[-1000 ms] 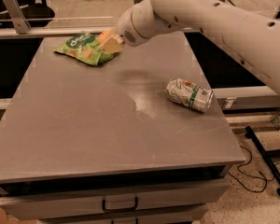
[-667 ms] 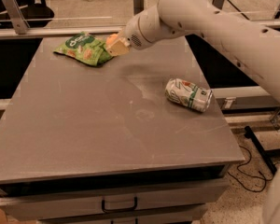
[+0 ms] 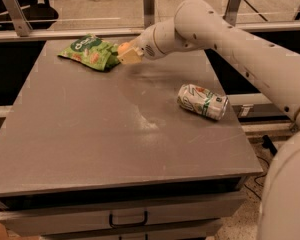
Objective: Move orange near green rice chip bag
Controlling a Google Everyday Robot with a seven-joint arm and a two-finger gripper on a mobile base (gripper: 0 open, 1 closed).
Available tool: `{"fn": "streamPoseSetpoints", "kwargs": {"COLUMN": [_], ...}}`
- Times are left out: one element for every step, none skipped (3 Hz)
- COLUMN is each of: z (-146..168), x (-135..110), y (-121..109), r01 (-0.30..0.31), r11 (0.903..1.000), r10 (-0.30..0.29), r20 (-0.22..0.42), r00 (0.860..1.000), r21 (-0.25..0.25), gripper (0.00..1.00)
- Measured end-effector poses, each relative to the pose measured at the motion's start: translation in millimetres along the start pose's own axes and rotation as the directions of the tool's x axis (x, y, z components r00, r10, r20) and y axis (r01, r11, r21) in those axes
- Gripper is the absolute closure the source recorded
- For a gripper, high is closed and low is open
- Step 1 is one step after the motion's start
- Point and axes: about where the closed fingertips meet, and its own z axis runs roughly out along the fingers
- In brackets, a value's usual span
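The green rice chip bag [image 3: 89, 51] lies flat at the far left of the grey table [image 3: 115, 134]. My gripper [image 3: 128, 55] is just off the bag's right end, low over the table, on the white arm [image 3: 230, 39] that reaches in from the right. The orange [image 3: 123, 47] shows as a small orange-yellow patch between the cream fingers [image 3: 132, 57], and the gripper is shut on it. Most of the orange is hidden by the fingers. The orange is right next to the bag's right edge.
A white-and-green drink can [image 3: 202, 101] lies on its side at the table's right. A rail with metal posts [image 3: 149, 4] runs behind the table's far edge. A drawer with a handle [image 3: 127, 219] sits under the front edge.
The gripper with the orange has shifted a little to the right and down, from over the bag's right end to just beside it. Bag and can have not moved.
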Motion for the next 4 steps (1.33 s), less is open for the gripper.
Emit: {"fn": "streamPoseSetpoints", "kwargs": {"z": [21.0,31.4,37.7,40.7], "x": [6.0,12.3,15.0,13.9], "y": [-2.9,-5.0,-3.5,-1.8], "r01": [-0.016,-0.032,-0.039,-0.039], "r11": [0.9995,0.9989,0.9984,0.9982], "r10": [0.017,0.032,0.04,0.041], "r20": [0.019,0.02,0.027,0.032], "r00": [1.0,0.999,0.999,0.999], "r21": [-0.028,-0.035,-0.04,-0.045], "gripper": [1.0,0.82,0.58,0.36]}}
